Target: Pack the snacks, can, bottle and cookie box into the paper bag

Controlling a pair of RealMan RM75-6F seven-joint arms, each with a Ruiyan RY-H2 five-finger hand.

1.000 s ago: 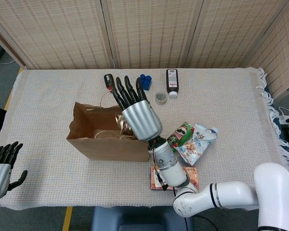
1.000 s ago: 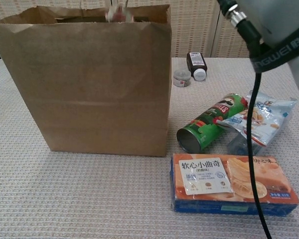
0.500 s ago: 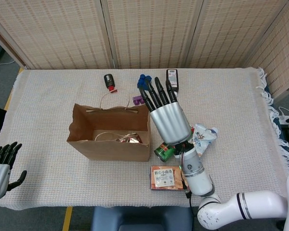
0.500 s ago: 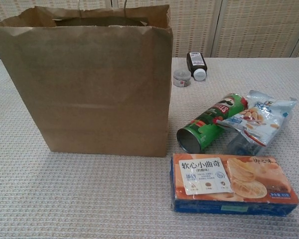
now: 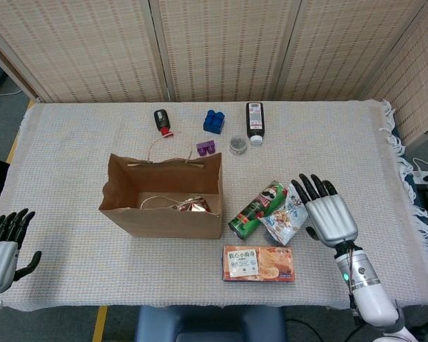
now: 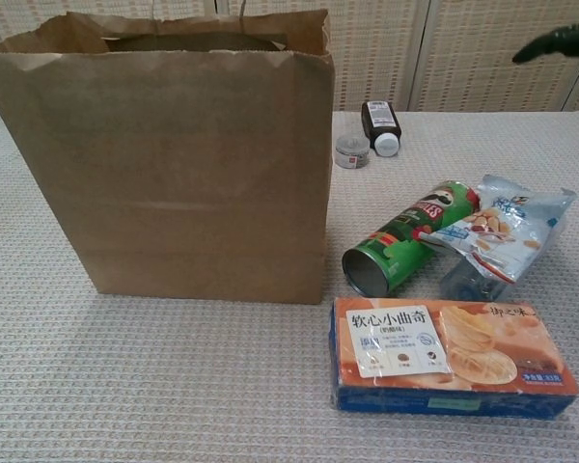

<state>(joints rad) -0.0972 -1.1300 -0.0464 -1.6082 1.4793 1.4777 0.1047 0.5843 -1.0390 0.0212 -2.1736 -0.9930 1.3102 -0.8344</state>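
Right hand [image 5: 330,216] has pulled way back since a sec ago: it was over the paper bag [image 5: 164,206], now it hovers just right of the snack pouch [image 5: 288,216], fingers spread, holding nothing. Left hand [image 5: 5,244] hasn't budged at the table's left edge, fingers apart, empty too.

Head view shows a shiny snack pack [image 5: 193,206] already inside the bag; chest cam can't see in, and only catches a dark fingertip [image 6: 558,41] top right.

Green can [image 5: 257,207] lies on its side between bag and pouch, long axis diagonal, one end toward the bag's near corner. Cookie box [image 5: 260,263] lies flat in front, long side left-right.
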